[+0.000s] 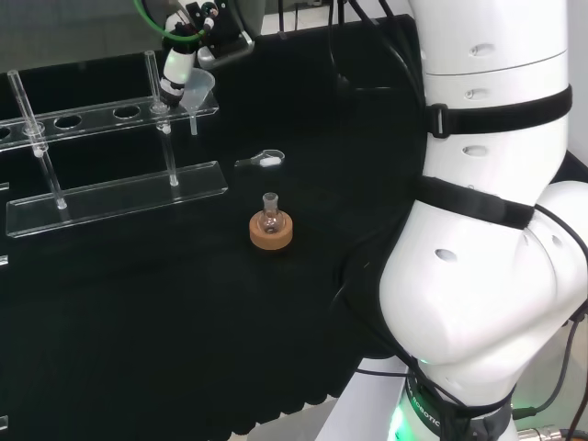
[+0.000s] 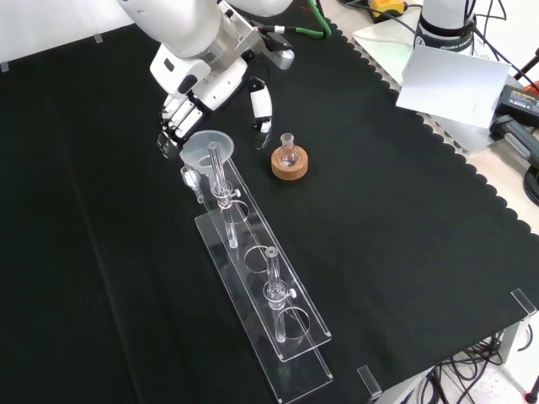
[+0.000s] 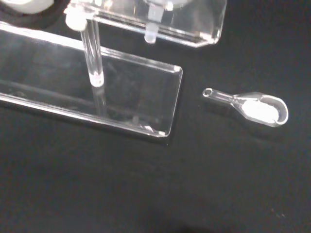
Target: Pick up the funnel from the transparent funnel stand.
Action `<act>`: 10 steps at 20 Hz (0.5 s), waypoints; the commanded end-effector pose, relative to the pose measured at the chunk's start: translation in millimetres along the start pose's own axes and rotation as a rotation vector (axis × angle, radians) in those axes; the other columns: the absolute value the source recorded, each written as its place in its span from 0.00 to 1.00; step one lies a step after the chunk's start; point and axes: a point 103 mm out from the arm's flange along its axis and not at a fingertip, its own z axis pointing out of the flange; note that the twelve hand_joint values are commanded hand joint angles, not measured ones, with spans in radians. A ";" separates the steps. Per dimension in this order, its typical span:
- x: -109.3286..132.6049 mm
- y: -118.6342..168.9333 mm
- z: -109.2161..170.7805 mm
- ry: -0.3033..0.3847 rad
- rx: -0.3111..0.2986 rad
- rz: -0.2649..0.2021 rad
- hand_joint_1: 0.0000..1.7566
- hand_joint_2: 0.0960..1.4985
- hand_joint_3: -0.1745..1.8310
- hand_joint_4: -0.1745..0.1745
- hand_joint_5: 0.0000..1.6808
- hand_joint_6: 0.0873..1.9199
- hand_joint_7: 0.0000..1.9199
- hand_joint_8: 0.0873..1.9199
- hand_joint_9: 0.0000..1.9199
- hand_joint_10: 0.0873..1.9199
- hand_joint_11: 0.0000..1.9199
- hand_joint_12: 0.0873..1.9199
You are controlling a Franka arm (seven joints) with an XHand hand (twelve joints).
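Funnel: the clear conical plastic funnel [image 2: 208,148] sits in the end hole of the transparent two-tier acrylic funnel stand [image 2: 278,337], at the end nearest the arm; in the head view it stands at the rack's right end [image 1: 198,90].
Hand: the black and white robot hand [image 2: 178,118] is at the funnel's rim, fingers on the far side in the front view and the thumb spread off toward the flask.
Fingers: they look relaxed around the cone, not plainly closed on it; I judge the grasp not yet made.
Step in hand: closing on the funnel.
Doing it well: pinch the cone wall just under the rim, then lift straight up so the stem clears its hole without dragging the rack or catching the upright post beside it.
Nearby: a small round glass flask on a cork ring [image 2: 290,162] and a clear glass scoop holding white powder [image 3: 252,106] lie apart on the black cloth [image 2: 404,219].
Writing: no legible label or print on the ware.
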 end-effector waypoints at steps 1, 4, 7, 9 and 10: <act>-10.3 18.2 5.3 0.012 0.002 0.001 0.39 0.36 0.32 0.58 0.04 0.00 0.00 0.07 0.00 0.42 0.13 0.79; -36.6 16.2 8.6 0.031 -0.001 -0.006 0.39 0.36 0.32 0.58 0.04 0.00 0.00 0.08 0.00 0.42 0.13 0.79; -42.4 17.1 10.3 0.049 0.000 -0.014 0.39 0.36 0.32 0.58 0.04 0.00 0.00 0.09 0.00 0.43 0.13 0.79; -38.9 18.7 10.5 0.033 0.012 -0.005 0.38 0.36 0.33 0.58 0.04 0.00 0.00 0.10 0.00 0.44 0.13 0.79; -33.2 20.6 10.2 0.028 0.021 -0.001 0.38 0.36 0.33 0.58 0.04 0.00 0.00 0.10 0.01 0.45 0.14 0.79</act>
